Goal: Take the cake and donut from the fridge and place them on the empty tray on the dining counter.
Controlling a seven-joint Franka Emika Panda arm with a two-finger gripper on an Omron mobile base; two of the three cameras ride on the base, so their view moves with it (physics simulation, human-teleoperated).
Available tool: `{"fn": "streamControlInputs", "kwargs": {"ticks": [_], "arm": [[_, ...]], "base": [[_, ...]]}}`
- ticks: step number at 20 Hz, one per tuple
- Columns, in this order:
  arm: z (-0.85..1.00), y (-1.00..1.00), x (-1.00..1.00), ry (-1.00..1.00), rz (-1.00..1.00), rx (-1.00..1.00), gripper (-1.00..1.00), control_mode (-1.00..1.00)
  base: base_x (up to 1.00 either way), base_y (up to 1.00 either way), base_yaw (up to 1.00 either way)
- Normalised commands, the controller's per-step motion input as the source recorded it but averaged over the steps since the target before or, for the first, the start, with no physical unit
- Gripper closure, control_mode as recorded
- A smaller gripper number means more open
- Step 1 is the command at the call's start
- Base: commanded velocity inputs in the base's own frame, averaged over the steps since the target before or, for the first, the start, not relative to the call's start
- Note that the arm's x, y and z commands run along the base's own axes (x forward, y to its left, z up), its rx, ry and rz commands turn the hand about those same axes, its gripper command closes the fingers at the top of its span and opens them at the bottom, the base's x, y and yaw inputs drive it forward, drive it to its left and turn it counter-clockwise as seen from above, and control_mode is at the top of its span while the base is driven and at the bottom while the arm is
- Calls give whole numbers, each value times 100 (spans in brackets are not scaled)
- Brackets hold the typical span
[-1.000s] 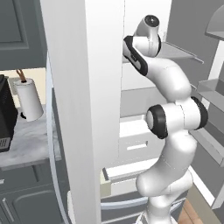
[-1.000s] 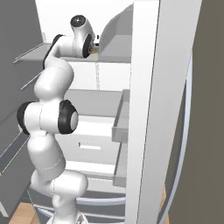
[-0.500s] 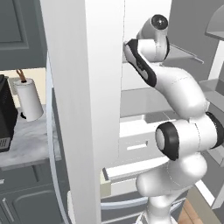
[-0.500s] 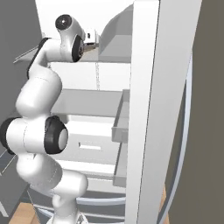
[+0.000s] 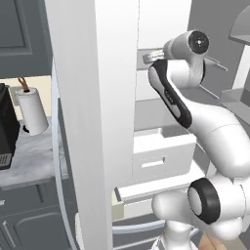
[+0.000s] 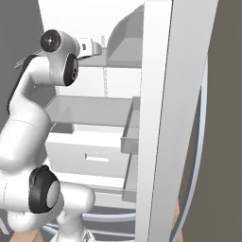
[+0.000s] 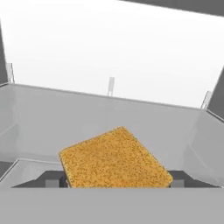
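With the gripper [image 7: 114, 183] standing wide around the cake [image 7: 114, 162] on its way out of the fridge [image 5: 93, 112], its dark tips gripping the piece clear of the shelf, closing harder could nudge the cake sideways or crumble its corner.

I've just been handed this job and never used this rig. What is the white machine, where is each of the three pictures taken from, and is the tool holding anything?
The white jointed machine is a robot arm on a mobile base. Two pictures come from cameras on that base, behind the arm to its left and right; both show it reaching up into the open fridge, with white drawers below. The third comes from a camera on the hand, looking along the tool. There a tan-brown square cake is held clear of a grey shelf, between the two dark fingertips. The jaws stand wide on either side of the cake and grip it.
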Motion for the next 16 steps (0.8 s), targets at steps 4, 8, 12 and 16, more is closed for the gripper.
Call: {"fn": "streamControlInputs", "kwargs": {"ticks": [4, 8, 12, 16], "arm": [[62, 0, -100, 0, 6, 3, 100, -100], [9, 0, -100, 0, 1, 0, 100, -100], [-1, 0, -100, 0, 1, 0, 100, -100], [-9, -4, -100, -2, 3, 0, 100, -100]], "base": [[0, 0, 0], [0, 0, 0], [0, 0, 0], [0, 0, 0]]}}
